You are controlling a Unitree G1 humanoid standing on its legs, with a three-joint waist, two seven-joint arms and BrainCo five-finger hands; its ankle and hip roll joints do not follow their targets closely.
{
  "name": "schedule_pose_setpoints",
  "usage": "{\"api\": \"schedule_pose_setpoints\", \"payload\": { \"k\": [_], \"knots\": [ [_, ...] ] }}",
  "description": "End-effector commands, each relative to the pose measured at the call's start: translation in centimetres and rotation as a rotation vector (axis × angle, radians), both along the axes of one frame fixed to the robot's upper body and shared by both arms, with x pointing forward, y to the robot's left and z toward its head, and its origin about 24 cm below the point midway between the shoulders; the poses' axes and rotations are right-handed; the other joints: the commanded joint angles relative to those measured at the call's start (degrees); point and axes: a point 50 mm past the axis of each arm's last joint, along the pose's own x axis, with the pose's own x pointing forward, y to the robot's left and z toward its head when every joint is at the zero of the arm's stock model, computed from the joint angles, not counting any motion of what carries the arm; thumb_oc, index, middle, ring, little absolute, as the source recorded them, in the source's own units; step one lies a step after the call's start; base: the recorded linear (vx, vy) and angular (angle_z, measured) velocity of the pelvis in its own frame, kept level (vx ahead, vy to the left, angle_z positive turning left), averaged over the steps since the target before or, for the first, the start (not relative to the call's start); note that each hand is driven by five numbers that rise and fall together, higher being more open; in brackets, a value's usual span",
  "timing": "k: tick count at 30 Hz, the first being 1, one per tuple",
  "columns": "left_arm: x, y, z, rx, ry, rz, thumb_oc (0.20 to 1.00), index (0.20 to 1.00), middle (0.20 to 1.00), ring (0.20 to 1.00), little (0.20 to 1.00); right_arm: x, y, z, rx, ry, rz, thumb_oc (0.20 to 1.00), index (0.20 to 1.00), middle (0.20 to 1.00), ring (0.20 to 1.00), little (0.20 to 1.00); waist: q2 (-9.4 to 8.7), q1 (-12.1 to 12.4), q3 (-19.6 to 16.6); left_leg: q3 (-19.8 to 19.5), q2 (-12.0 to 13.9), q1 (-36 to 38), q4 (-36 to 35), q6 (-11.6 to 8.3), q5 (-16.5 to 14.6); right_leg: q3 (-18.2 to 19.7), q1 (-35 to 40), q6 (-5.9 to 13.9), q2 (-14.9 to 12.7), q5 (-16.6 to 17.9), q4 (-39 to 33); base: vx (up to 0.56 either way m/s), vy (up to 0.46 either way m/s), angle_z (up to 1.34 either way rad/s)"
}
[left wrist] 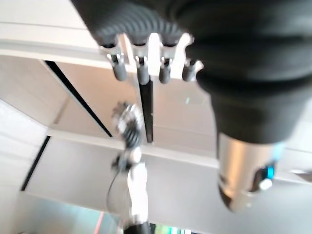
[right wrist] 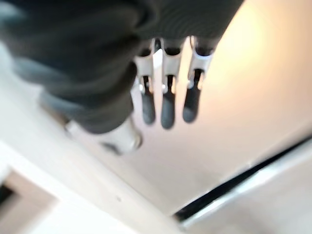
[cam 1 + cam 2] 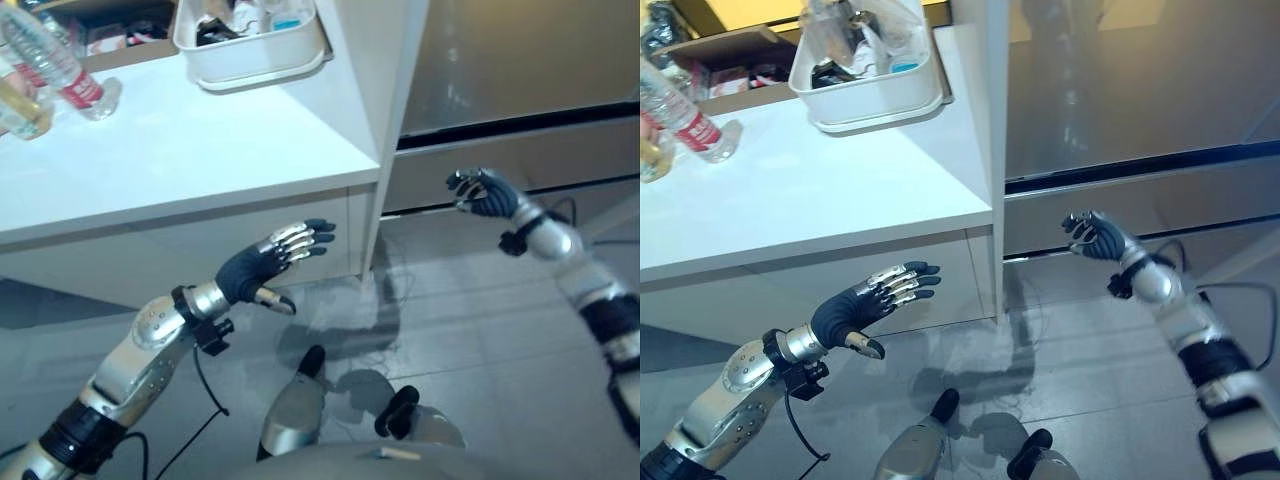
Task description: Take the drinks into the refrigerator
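Plastic bottles (image 3: 60, 70) sit untouched far left on the counter (image 3: 200, 150); both hands, left hand (image 3: 270, 262) and right hand (image 3: 483, 192), empty with relaxed fingers; fridge (image 3: 520, 60) shut.

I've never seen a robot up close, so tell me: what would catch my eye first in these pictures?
Two silver arms reach out over a grey floor, the left hand open below a white counter, the right hand raised before the steel refrigerator. Both hold nothing. Far back on the counter stand plastic bottles and a white bin of odds and ends.
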Motion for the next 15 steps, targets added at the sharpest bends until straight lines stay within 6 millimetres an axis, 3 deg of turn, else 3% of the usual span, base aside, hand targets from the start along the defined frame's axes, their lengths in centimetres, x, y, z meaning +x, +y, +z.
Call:
{"api": "schedule_pose_setpoints", "payload": {
  "k": [1, 7, 15],
  "knots": [
    [-0.3, 1.2, -0.7, 0.078, -0.071, 0.097, 1.000, 1.000, 1.000, 1.000, 1.000, -1.1, -0.1, -1.6, 0.094, 0.047, -0.021, 1.000, 1.000, 1.000, 1.000, 1.000, -2.65, -2.4, -1.8, 4.7, -0.4, 1.9, -7.4, 3.36, 2.9, 3.4, 5.6, 2.61, 0.4, 0.4, -1.7, 0.02, 0.073, -0.69],
    [-1.6, 4.5, -7.2, 0.243, 0.095, 0.371, 1.000, 1.000, 1.000, 1.000, 1.000, -6.8, 0.8, -9.4, 0.249, 0.327, -0.129, 1.000, 1.000, 1.000, 1.000, 1.000, -3.99, -5.5, -3.1, 11.4, 0.2, 5.9, -7.7, 3.68, 1.0, 9.9, 6.7, 3.30, 2.0, 2.7, -6.4, 0.03, 0.054, -0.64],
    [-5.4, 6.8, -16.1, 0.476, 0.439, 0.597, 1.000, 1.000, 1.000, 1.000, 1.000, -11.8, 1.8, -15.5, 0.197, 0.627, -0.185, 1.000, 1.000, 1.000, 1.000, 1.000, -4.50, -6.9, -3.8, 20.4, 0.4, 10.0, -7.7, 4.05, -0.8, 19.0, 7.2, 4.61, 3.7, 5.6, -10.7, 0.00, 0.062, -0.68]
  ]
}}
